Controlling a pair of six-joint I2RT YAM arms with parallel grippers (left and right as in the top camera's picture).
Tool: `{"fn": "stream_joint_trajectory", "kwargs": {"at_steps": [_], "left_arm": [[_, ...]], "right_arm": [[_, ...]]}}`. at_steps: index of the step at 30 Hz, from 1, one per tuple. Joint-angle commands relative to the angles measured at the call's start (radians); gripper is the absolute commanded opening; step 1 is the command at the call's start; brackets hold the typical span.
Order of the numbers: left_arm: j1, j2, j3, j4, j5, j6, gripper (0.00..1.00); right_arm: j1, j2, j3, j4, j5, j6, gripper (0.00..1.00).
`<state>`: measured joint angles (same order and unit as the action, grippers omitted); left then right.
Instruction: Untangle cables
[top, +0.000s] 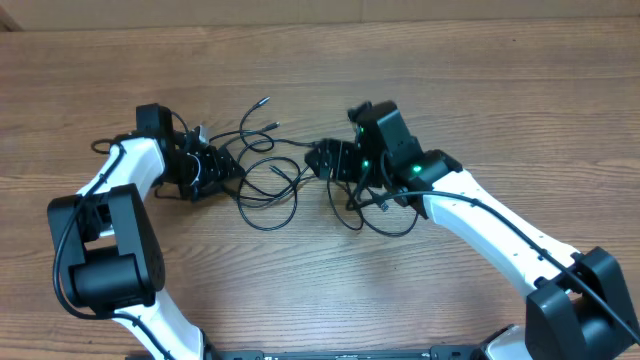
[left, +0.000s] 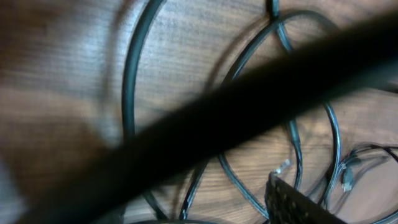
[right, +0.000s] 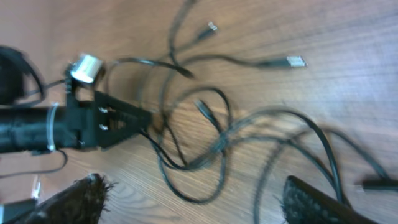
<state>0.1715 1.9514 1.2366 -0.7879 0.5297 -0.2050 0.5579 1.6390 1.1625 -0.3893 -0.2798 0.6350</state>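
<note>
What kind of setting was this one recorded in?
Probably a robot lab or test bench. A plain wood-grain table carries only a white-and-black left arm and right arm, with a tangle of thin black cables between them. No household items show.

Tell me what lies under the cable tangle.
Only bare wooden table shows under the cables, through their loops. Where cords cross, the lower strands are hidden.
</note>
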Motion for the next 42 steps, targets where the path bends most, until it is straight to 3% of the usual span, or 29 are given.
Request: {"fn": "stream_joint_trajectory", "kwargs": {"at_steps": [1, 5, 7, 12, 14, 15, 18, 25, 29, 34, 42], "left_arm": [[-0.034, 0.01, 0.131, -0.084, -0.03, 0.028, 0.71], [-0.09, 0.01, 0.226, -0.181, -0.116, 0.021, 0.7], [-0.107, 0.01, 0.283, -0.214, -0.117, 0.023, 0.72], [-0.103, 0.01, 0.494, -0.311, 0.078, 0.023, 0.77], [-0.103, 0.01, 0.561, -0.334, 0.141, 0.023, 0.84], [-0.103, 0.01, 0.578, -0.342, 0.147, 0.022, 1.0], [-0.103, 0.01, 0.6, -0.364, 0.151, 0.024, 0.99], [-0.1, 0.01, 0.595, -0.4, -0.104, 0.021, 1.0], [-0.098, 0.01, 0.589, -0.42, -0.192, 0.021, 0.99], [-0.1, 0.012, 0.577, -0.42, -0.201, 0.008, 1.0], [-0.101, 0.012, 0.577, -0.425, -0.196, 0.006, 1.0]], "right_arm": [[-0.004, -0.003, -0.001, -0.018, 0.033, 0.051, 0.92], [-0.004, 0.002, -0.005, 0.003, -0.04, 0.008, 0.93], [-0.004, 0.008, -0.005, 0.047, -0.131, -0.025, 0.87], [0.004, 0.039, -0.005, 0.168, -0.178, -0.018, 0.74], [0.013, 0.061, -0.005, 0.212, -0.179, -0.014, 0.67], [0.018, 0.072, -0.005, 0.225, -0.179, -0.014, 0.65], [0.047, 0.117, -0.005, 0.267, -0.178, -0.016, 0.66], [0.132, 0.233, -0.005, 0.369, -0.174, -0.101, 0.7], [0.152, 0.286, -0.005, 0.406, -0.144, -0.105, 0.5], [0.153, 0.374, -0.005, 0.431, -0.132, -0.08, 0.25], [0.152, 0.465, -0.005, 0.435, -0.093, 0.031, 0.16]]}}
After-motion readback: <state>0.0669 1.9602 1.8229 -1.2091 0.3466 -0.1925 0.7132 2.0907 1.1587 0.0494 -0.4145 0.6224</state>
